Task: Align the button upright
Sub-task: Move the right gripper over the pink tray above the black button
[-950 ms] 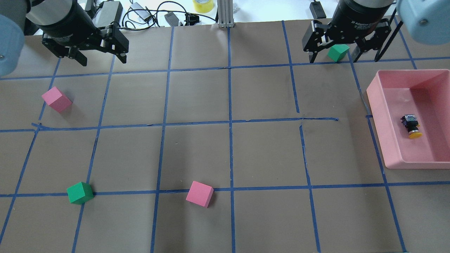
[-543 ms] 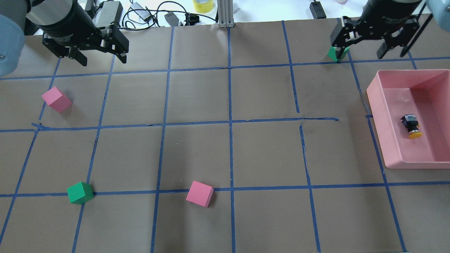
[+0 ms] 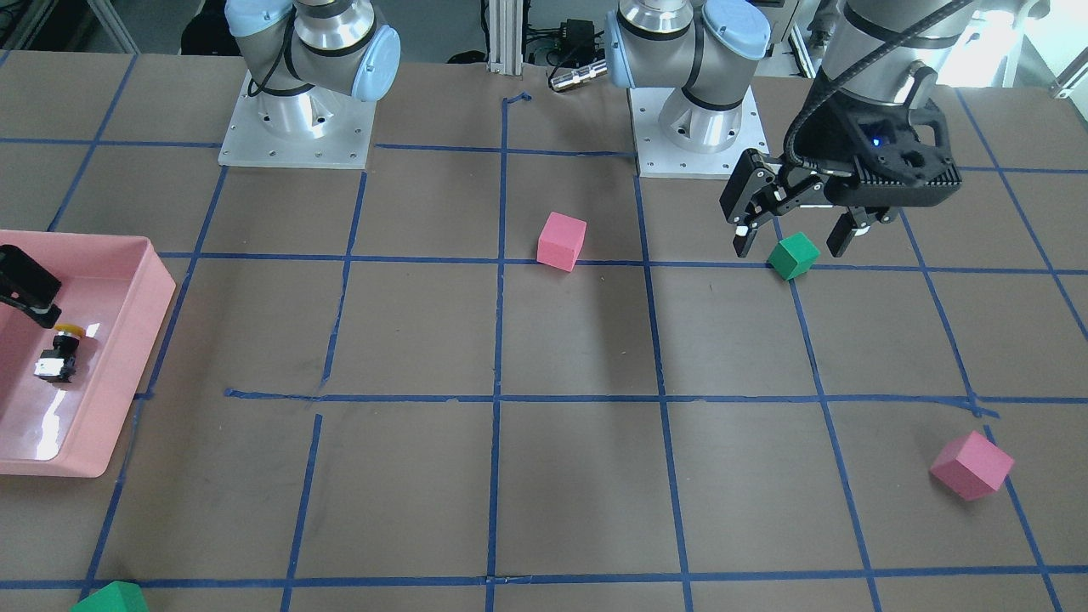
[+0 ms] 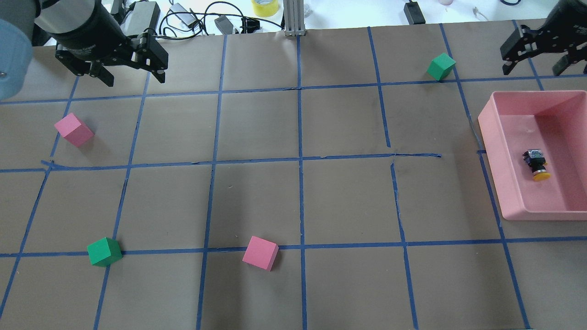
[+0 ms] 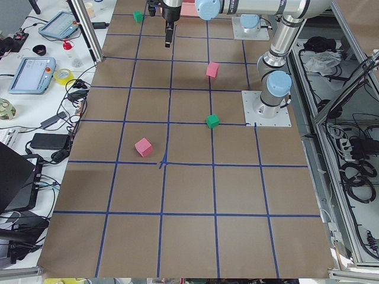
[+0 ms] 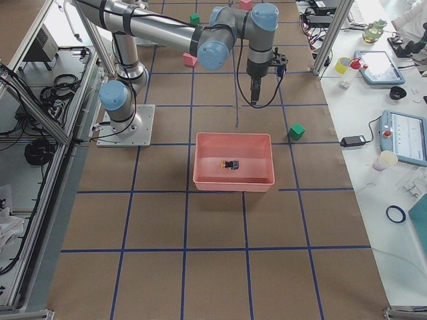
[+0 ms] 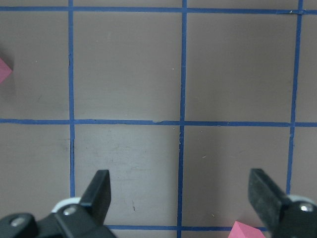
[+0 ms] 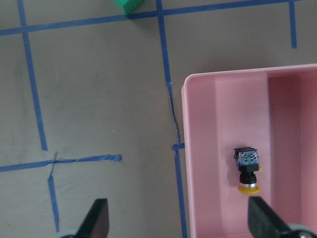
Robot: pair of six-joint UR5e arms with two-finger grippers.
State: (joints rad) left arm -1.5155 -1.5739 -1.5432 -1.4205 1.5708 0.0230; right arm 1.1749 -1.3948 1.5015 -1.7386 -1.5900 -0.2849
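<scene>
The button [image 4: 536, 164] lies on its side inside the pink tray [image 4: 490, 137], with its yellow cap toward the robot and its silvery end away. It also shows in the front view [image 3: 59, 353] and the right wrist view [image 8: 247, 171]. My right gripper [image 4: 534, 68] is open and empty, raised beyond the tray's far-left corner. In the right wrist view its fingertips [image 8: 98, 215] frame the tray's left wall [image 8: 198, 148]. My left gripper [image 4: 134, 79] is open and empty, raised at the far left of the table.
A green cube [image 4: 441, 66] sits left of the right gripper. A pink cube [image 4: 73, 129] is at the left. A green cube [image 4: 104, 251] and a pink cube [image 4: 260, 253] sit near the front. Cables and a tape roll [image 4: 265, 7] lie beyond the table's far edge.
My right gripper has moved right, from over the far green cube to beyond the tray's far edge. The left arm and the button have not moved.
</scene>
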